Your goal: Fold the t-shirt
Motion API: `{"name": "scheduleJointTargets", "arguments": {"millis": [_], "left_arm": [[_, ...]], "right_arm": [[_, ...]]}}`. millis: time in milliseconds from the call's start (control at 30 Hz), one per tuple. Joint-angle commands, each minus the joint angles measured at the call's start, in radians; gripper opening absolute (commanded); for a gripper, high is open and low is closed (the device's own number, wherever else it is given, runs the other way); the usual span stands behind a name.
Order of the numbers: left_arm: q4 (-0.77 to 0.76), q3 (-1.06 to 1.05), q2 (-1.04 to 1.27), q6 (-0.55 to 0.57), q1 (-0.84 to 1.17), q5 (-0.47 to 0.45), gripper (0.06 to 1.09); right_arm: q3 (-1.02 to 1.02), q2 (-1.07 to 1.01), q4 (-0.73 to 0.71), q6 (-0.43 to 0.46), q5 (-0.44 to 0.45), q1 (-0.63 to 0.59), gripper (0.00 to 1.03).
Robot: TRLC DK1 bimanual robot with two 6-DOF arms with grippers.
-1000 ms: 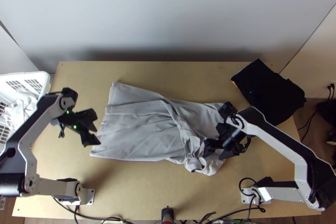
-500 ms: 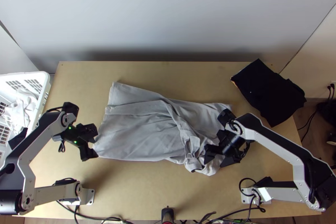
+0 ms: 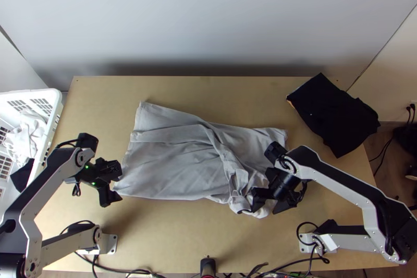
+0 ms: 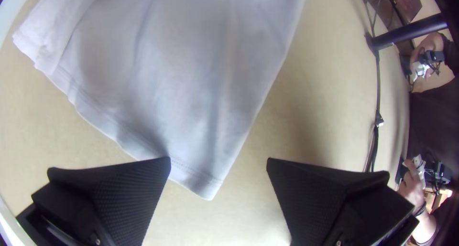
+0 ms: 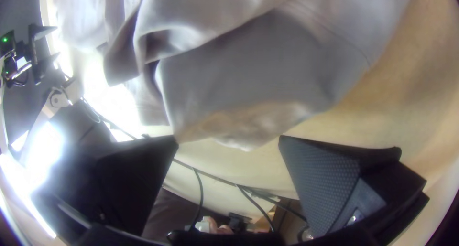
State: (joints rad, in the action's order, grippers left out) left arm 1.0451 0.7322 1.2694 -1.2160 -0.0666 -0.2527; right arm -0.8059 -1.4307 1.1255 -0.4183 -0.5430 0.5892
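- T-shirt (image 3: 172, 166), pale grey, is laid across the middle of the table (image 3: 172, 236); toward the left arm it is spread fairly flat, a raised fold is run slantwise across it, and toward the right arm its near end is left as a bunched part (image 3: 241, 203)
- Cloth so thin and creased is judged light and limp; nothing fragile is to be feared, but no shape will be held by it once lifted, and sagging between two holds is to be expected
- Left gripper (image 4: 218, 158) is held with its jaws wide apart beside the hem corner (image 4: 205, 184); nothing is gripped by it
- Right gripper (image 5: 228, 138) is likewise held open at the bunched part, with loose folds lying before its fingertips; no cloth is seen to be pinched
- Best hold for the left is judged to be the hem corner, where the stitched double layer should be felt as slightly firmer; it should be pinched close to the table, lest the soft edge be pushed along instead of caught
- On the right, the outer edge should be sought rather than a random crease; if several layers are taken together, the bunching will be dragged along, so some smoothing is probably needed before any fold is made
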Motion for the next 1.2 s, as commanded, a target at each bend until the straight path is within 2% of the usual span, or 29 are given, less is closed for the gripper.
{"name": "scheduleJointTargets", "arguments": {"millis": [0, 167, 333, 500, 567, 600, 633, 667, 700, 733, 767, 800, 867, 1167], "left_arm": [[-0.023, -0.019, -0.013, 0.001, 0.005, 0.000, 1.03], [-0.056, -0.019, 0.007, 0.009, 0.005, -0.002, 1.03], [-0.112, -0.017, 0.059, 0.026, 0.007, -0.003, 1.03], [-0.151, -0.016, 0.085, 0.026, 0.008, -0.003, 1.03], [-0.155, -0.016, 0.096, 0.024, 0.007, -0.003, 0.98], [-0.155, -0.014, 0.099, 0.023, 0.007, -0.003, 0.93], [-0.157, -0.014, 0.099, 0.021, 0.007, -0.003, 0.84], [-0.157, -0.013, 0.099, 0.019, 0.007, -0.005, 0.70], [-0.157, -0.013, 0.097, 0.018, 0.007, -0.008, 0.50], [-0.158, -0.011, 0.097, 0.016, 0.005, -0.013, 0.26], [-0.165, -0.008, 0.096, 0.018, 0.002, -0.017, 0.08], [-0.165, -0.007, 0.093, 0.016, -0.001, -0.019, 0.09], [-0.163, -0.005, 0.093, 0.010, -0.002, -0.017, 0.09], [-0.125, 0.029, 0.084, 0.016, -0.004, -0.028, 0.09]], "right_arm": [[-0.001, -0.008, -0.015, 0.012, 0.002, 0.018, 0.98], [0.013, -0.010, -0.023, 0.015, 0.003, 0.017, 0.98], [0.040, -0.025, -0.148, 0.015, 0.028, 0.018, 0.98], [0.057, -0.043, -0.208, 0.019, 0.049, 0.021, 0.98], [0.057, -0.048, -0.216, 0.026, 0.055, 0.021, 0.98], [0.057, -0.048, -0.216, 0.026, 0.058, 0.021, 0.98], [0.057, -0.048, -0.216, 0.029, 0.067, 0.024, 0.96], [0.056, -0.048, -0.214, 0.032, 0.078, 0.027, 0.93], [0.057, -0.043, -0.211, 0.033, 0.083, 0.032, 0.89], [0.057, -0.036, -0.207, 0.033, 0.095, 0.040, 0.85], [0.056, -0.022, -0.205, 0.033, 0.120, 0.047, 0.77], [0.056, -0.005, -0.207, 0.030, 0.153, 0.057, 0.57], [0.048, 0.042, -0.251, -0.002, 0.275, 0.061, 0.02], [0.047, 0.136, -0.263, 0.003, 0.291, 0.073, 0.03]]}}
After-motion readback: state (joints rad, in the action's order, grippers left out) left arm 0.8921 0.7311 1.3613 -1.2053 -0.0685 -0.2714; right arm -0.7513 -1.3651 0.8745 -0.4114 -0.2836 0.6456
